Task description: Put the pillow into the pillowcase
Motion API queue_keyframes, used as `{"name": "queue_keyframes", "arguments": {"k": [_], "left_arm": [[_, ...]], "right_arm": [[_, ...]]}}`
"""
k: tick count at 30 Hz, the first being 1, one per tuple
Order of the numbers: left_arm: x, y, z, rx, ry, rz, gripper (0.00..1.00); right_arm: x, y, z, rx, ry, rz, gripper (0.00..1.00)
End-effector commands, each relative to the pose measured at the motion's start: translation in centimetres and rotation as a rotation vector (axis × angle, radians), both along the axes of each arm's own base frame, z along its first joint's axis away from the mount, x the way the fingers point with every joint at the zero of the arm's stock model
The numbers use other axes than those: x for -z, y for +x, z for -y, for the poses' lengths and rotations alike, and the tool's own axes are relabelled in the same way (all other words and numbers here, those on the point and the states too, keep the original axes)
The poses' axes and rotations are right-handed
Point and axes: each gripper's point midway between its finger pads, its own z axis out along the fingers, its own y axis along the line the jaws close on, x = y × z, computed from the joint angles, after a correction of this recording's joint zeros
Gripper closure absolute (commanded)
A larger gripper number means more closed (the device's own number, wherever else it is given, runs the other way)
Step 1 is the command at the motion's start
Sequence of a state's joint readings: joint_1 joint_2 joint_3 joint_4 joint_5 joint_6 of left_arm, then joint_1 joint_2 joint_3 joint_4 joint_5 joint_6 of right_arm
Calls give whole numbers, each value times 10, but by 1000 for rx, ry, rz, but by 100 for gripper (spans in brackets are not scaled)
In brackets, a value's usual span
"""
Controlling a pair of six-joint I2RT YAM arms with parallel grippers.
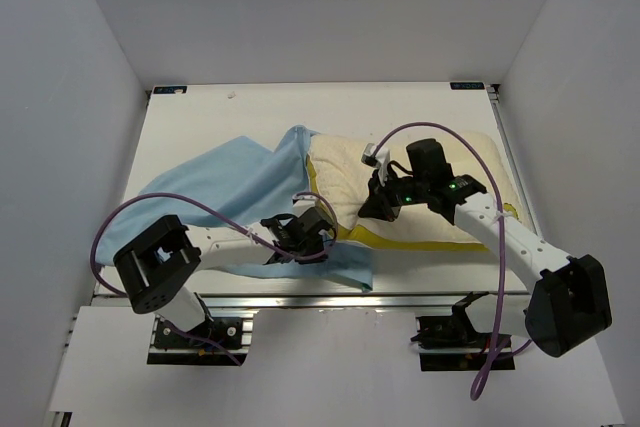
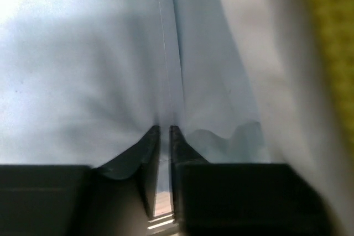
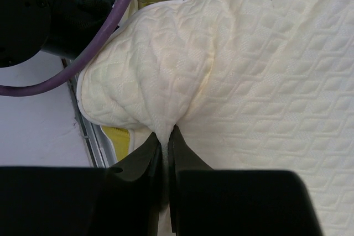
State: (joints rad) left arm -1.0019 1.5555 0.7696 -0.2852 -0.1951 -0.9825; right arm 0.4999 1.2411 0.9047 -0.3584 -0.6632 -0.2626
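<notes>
The pillow (image 1: 338, 179) lies on the right of the surface (image 1: 260, 107), outside the pillowcase (image 1: 215, 182), whose blue cloth spreads left and meets its left end. The left hand (image 2: 164, 130) is at the pillowcase, jaws nearly shut; the right hand (image 3: 166, 131), angled down, pinches the pillow's quilted cover.

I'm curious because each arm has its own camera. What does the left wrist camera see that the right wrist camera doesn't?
Only the left wrist view: the light blue pillowcase filling most of the picture, the left jaws slightly apart at it. Only the right wrist view: the pillow's cream quilting, pinched in the right jaws, and a purple cable. Both: part of the pillow, and black jaws at the bottom, only the right ones shut on fabric.
</notes>
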Motion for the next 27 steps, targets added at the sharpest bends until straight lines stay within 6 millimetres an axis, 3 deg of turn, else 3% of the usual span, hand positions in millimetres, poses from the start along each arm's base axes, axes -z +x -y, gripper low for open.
{"name": "queue_keyframes", "arguments": {"k": [1,8,12,17,18,19,22,27], "left_arm": [[17,-11,-10,3,48,-26,79],[10,-9,-14,-13,57,0,95],[-14,-4,-19,-38,39,61,100],[-57,-4,-31,-79,-40,131,100],[-62,-4,-33,-84,-52,136,94],[-69,-7,-32,-78,-78,138,82],[-66,-17,-31,-56,-92,99,45],[-44,-27,-24,-55,-39,81,40]], "right_arm": [[-25,1,-6,-21,79,43,92],[-22,1,-5,-17,78,32,92],[-20,1,-4,-11,72,30,92],[-16,3,-3,-1,68,31,92],[-15,2,-3,-3,68,28,92],[-13,2,-4,-3,67,22,92],[-12,3,-4,1,69,17,92],[-10,6,-4,29,72,7,92]]}}
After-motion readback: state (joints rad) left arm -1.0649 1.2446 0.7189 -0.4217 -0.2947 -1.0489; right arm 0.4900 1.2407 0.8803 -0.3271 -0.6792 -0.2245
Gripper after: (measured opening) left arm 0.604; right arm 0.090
